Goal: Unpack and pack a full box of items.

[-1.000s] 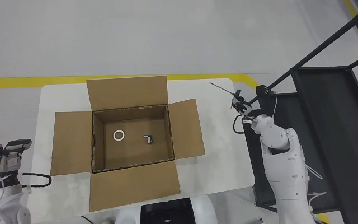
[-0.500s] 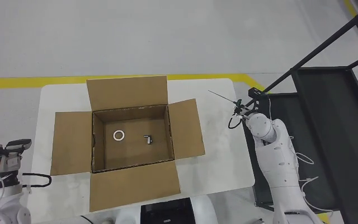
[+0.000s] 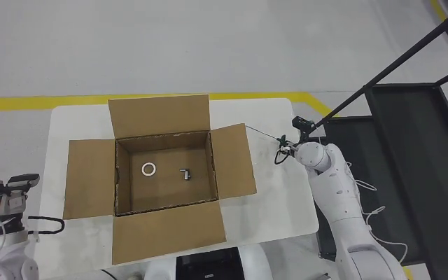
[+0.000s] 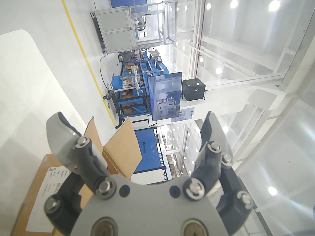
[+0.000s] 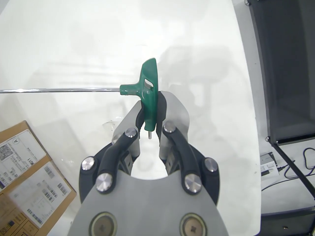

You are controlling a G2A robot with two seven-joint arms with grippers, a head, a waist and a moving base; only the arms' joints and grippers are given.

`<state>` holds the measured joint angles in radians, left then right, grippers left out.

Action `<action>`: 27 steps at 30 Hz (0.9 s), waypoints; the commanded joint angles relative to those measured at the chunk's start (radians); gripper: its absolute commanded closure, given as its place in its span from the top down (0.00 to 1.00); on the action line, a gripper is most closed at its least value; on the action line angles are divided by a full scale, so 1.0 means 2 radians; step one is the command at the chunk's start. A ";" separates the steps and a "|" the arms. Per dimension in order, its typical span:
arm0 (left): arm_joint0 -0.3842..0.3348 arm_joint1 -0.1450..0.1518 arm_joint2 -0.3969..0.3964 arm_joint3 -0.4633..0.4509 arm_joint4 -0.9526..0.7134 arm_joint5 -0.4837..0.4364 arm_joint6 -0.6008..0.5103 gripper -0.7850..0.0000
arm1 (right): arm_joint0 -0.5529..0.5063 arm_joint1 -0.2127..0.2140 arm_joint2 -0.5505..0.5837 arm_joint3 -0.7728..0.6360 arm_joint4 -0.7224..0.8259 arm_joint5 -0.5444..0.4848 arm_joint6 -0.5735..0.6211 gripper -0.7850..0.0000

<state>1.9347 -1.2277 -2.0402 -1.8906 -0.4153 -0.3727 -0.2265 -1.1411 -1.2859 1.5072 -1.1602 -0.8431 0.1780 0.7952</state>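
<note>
An open cardboard box (image 3: 168, 171) sits mid-table with all flaps spread; inside lie a white ring (image 3: 148, 169) and a small grey L-shaped part (image 3: 185, 173). My right gripper (image 5: 150, 114) is shut on the green handle of a T-handle hex key (image 5: 149, 92), whose long steel shaft (image 5: 59, 90) points toward the box. From above, the hex key (image 3: 281, 142) hangs over the table just right of the box's right flap (image 3: 234, 161). My left gripper (image 4: 134, 128) stands open and holds nothing, off the table's left side, with a box flap (image 4: 118, 148) beyond it.
A dark metal rack (image 3: 399, 154) with a slanted black bar (image 3: 392, 66) stands right of the white table (image 3: 273, 210). A yellow floor line (image 3: 56, 102) runs behind the table. Bare tabletop lies between the box and the table's right edge.
My right arm has come down, lowering the hex key toward the table beside the right flap. The left arm has kept still.
</note>
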 commanded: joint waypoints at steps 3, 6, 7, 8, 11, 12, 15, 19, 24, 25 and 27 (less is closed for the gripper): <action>0.000 0.000 0.000 0.000 0.000 0.000 0.000 1.00 | 0.000 0.001 -0.003 0.005 0.001 -0.004 0.004 0.00; 0.000 0.000 0.000 0.000 0.000 0.000 0.000 1.00 | -0.001 0.002 -0.005 0.004 -0.004 -0.003 0.009 0.53; 0.000 0.000 0.000 0.000 0.000 0.000 0.000 1.00 | -0.002 0.003 -0.006 0.003 -0.005 -0.002 0.010 0.97; 0.000 0.000 0.000 0.000 0.000 0.000 0.000 1.00 | -0.003 0.003 -0.006 0.002 -0.004 -0.001 0.010 1.00; 0.000 0.000 0.000 0.000 0.000 0.000 0.000 1.00 | -0.005 0.004 -0.006 -0.002 -0.007 -0.001 0.011 1.00; 0.000 0.000 0.000 0.000 0.000 0.000 0.000 1.00 | -0.006 0.005 -0.005 -0.005 -0.007 0.000 0.011 1.00; 0.000 0.000 0.000 0.000 0.000 0.000 0.000 1.00 | -0.015 0.007 0.006 -0.021 0.010 -0.009 0.011 1.00; 0.000 0.000 0.000 0.000 0.000 0.000 0.000 1.00 | -0.037 0.012 0.032 -0.058 0.027 -0.021 0.008 1.00; 0.000 0.000 0.000 0.000 0.000 0.000 0.000 1.00 | -0.084 0.018 0.078 -0.142 0.094 -0.091 -0.016 1.00; 0.000 0.000 0.000 0.000 0.000 0.000 0.000 1.00 | -0.095 0.019 0.087 -0.161 0.108 -0.107 -0.027 1.00; 0.000 0.000 0.000 0.000 0.000 0.000 0.000 1.00 | -0.116 0.020 0.103 -0.196 0.140 -0.137 -0.051 1.00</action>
<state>1.9347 -1.2277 -2.0402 -1.8906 -0.4153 -0.3727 -0.2265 -1.3510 -1.2469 1.6964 -1.5120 -0.6003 -0.0613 0.7207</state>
